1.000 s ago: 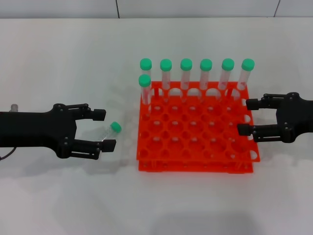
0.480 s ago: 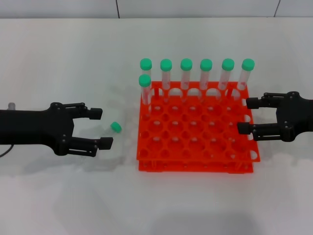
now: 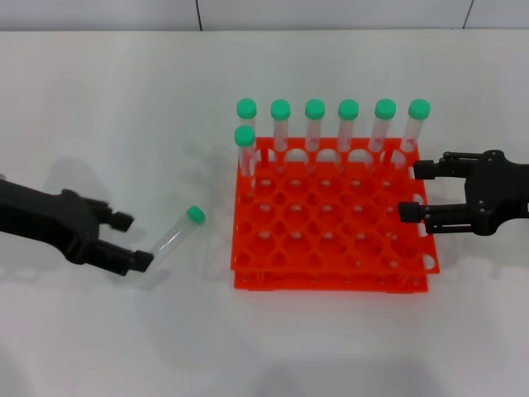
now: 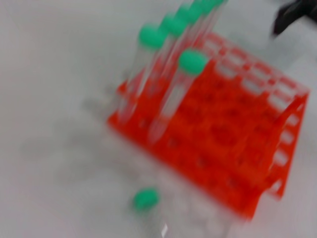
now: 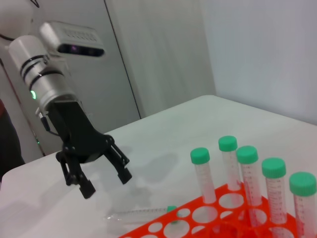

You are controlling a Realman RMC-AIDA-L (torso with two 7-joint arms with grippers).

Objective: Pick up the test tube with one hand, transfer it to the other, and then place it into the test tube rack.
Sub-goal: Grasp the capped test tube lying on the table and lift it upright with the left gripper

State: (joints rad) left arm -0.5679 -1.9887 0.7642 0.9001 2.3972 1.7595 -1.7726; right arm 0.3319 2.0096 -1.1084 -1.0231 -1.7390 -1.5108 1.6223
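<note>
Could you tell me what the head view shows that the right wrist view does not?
Only the head view shows the right claw, open at the rack's right edge, and all seven standing tubes. Only the right wrist view shows the left arm's green wrist light and the wall behind it. Both show the left claw, open, the loose test tube lying on the table beside the orange rack.

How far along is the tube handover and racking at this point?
Nothing is done yet. The test tube lies on the table left of the test tube rack, ungripped. The left end effector is open by the tube's lower end, seemingly about to grasp. The right end effector waits open over the rack's right edge. Seven other tubes stand racked. Pickup, handover and placing remain.
</note>
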